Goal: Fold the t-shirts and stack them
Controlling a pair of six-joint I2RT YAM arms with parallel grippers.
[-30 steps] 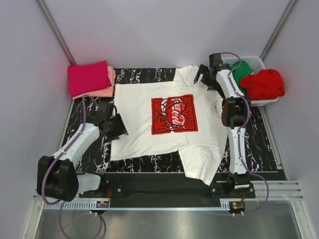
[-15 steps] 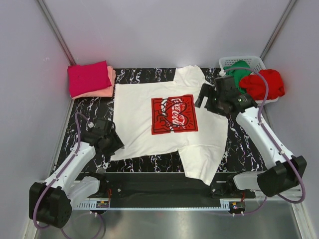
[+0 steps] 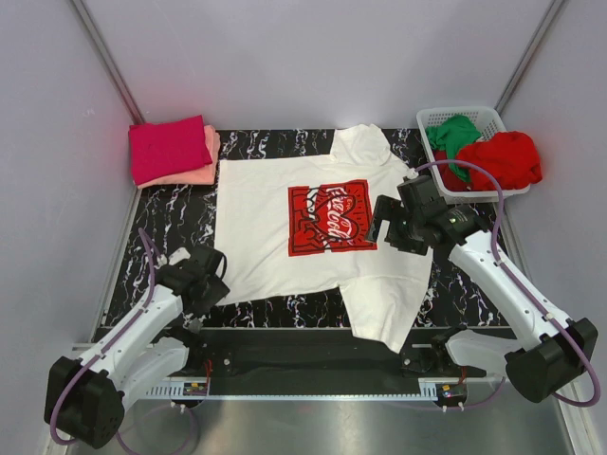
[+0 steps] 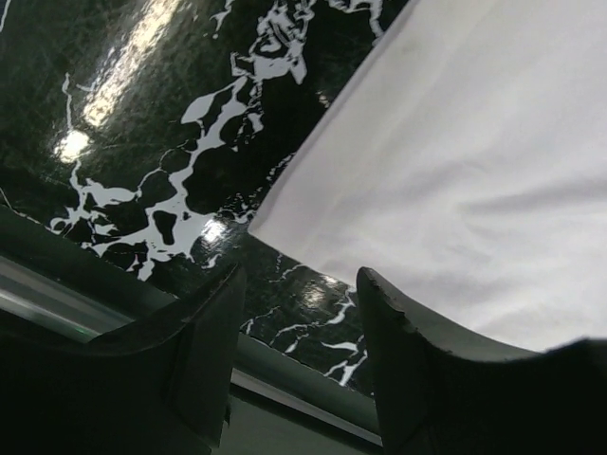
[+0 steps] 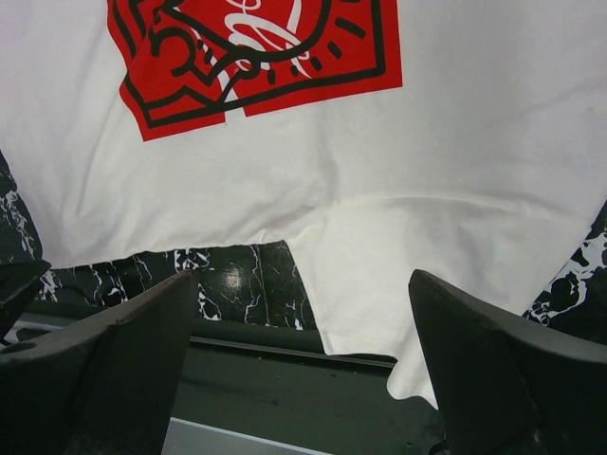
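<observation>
- The white t-shirt [image 3: 275, 218] lies spread flat, red square print [image 3: 332, 218] up, on the black marbled mat [image 3: 161, 213].
- The left gripper [image 4: 299, 284] hangs at the shirt's near-left hem corner, jaws parted, holding nothing.
- The right gripper [image 5: 303, 284] hovers over the shirt's right side, jaws wide apart, empty.
- A folded magenta tee [image 3: 169, 147] sits on a salmon-pink tee [image 3: 194, 173] at the far left.
- A green tee [image 3: 453, 133] and a red tee [image 3: 503, 156] fill the white basket [image 3: 493, 116].
</observation>
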